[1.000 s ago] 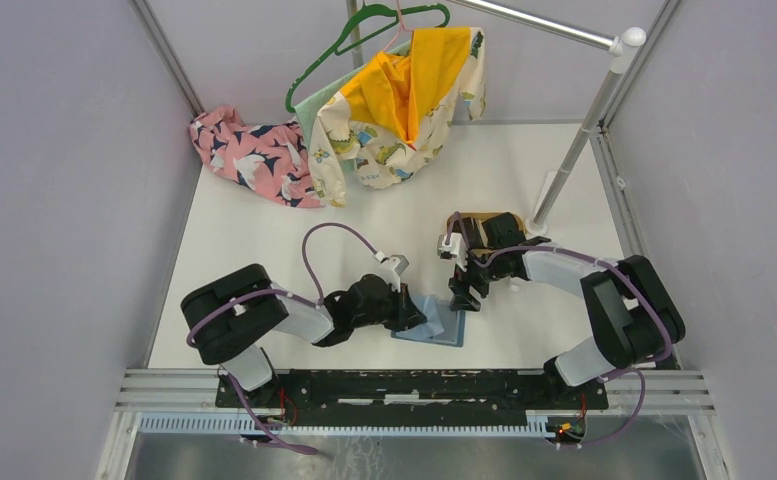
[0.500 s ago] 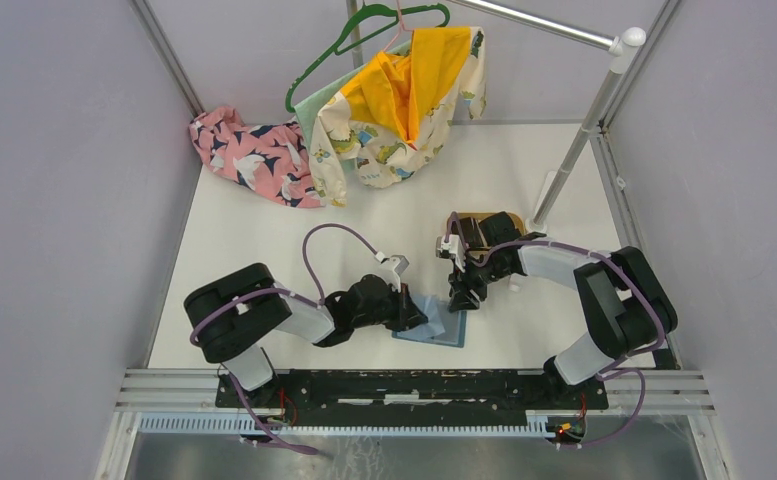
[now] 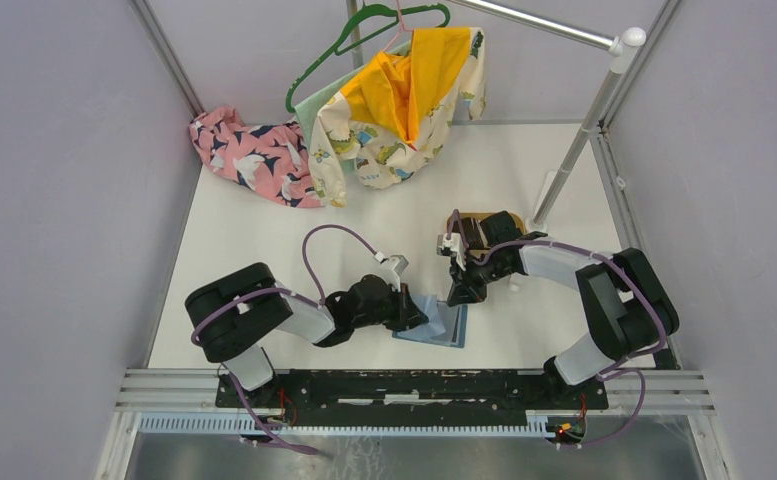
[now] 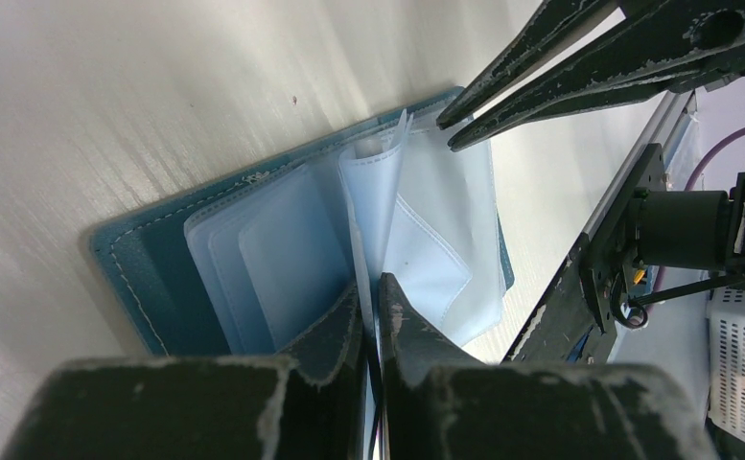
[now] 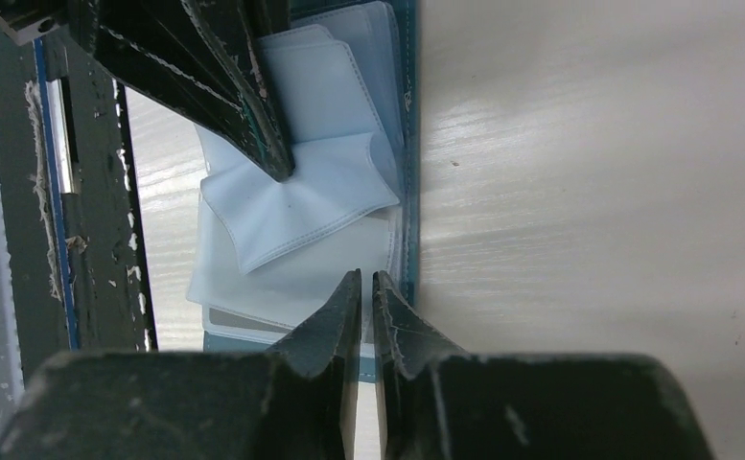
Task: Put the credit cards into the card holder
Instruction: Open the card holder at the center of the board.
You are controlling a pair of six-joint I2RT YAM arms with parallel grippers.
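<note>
The teal card holder (image 3: pixel 447 327) lies open on the table between both arms, its clear sleeves fanned out (image 4: pixel 282 249). My left gripper (image 4: pixel 370 283) is shut on one upright clear sleeve (image 4: pixel 376 182). My right gripper (image 5: pixel 360 276) hovers over the holder's teal edge (image 5: pixel 409 144), jaws nearly together, and I see nothing between them. In the left wrist view the right gripper (image 4: pixel 451 131) reaches in by the far corner. A pale card with a grey stripe (image 5: pixel 244 321) shows inside a lower sleeve. Other credit cards are out of sight.
A tan wooden tray (image 3: pixel 476 219) sits mostly hidden under the right arm. Clothes and a green hanger (image 3: pixel 364 25) hang at the back. A white rack pole (image 3: pixel 574 150) stands at the back right.
The right gripper has gone from wide open to nearly shut, staying at the holder's far edge. The left gripper kept its hold and did not move.
</note>
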